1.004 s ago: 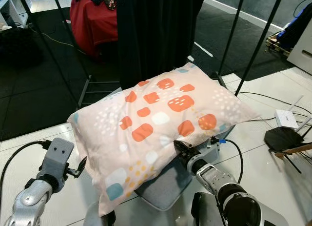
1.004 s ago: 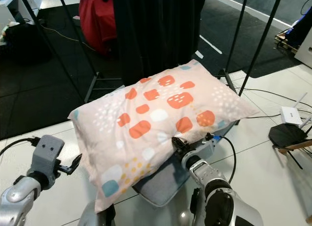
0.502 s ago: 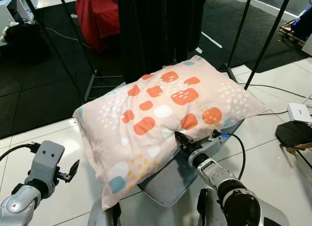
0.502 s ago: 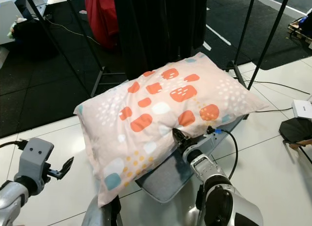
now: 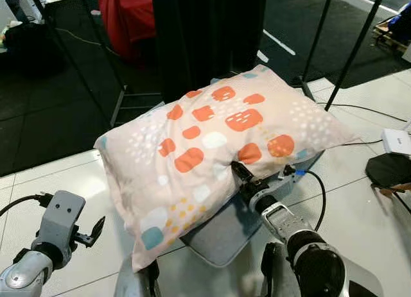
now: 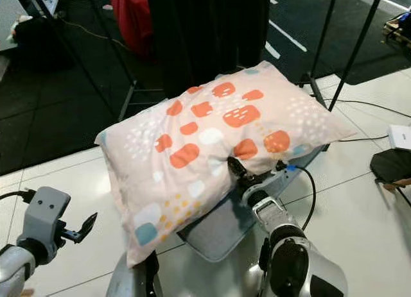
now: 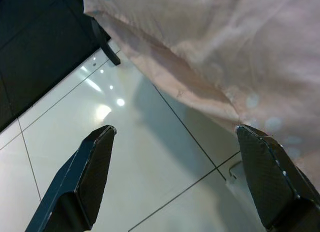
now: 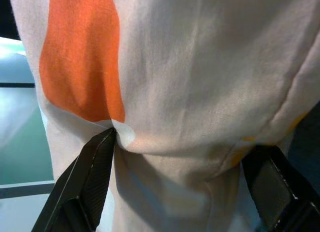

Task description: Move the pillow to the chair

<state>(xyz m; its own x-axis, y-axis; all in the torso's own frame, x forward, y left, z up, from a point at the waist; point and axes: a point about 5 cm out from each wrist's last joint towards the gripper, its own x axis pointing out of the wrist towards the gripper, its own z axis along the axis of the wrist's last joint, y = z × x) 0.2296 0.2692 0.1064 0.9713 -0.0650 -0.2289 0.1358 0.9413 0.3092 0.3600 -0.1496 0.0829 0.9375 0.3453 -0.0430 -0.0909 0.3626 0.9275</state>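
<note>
Currently right claw pinches pillow edge; left claw wide, empty. Soft, light, floppy: grab deeper.

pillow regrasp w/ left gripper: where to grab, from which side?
Grip the pillow at its near-left edge, which overhangs the grey chair seat. Come in from the robot's left: the open left gripper already faces that thin hanging edge, while the right gripper pinches the near middle.

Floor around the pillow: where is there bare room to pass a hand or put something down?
Bare white tile lies between the pillow and the open left gripper. It is crowded on the other side: the right gripper grips the pillow over the grey chair seat, with cable, black stand legs and a white box beyond.
</note>
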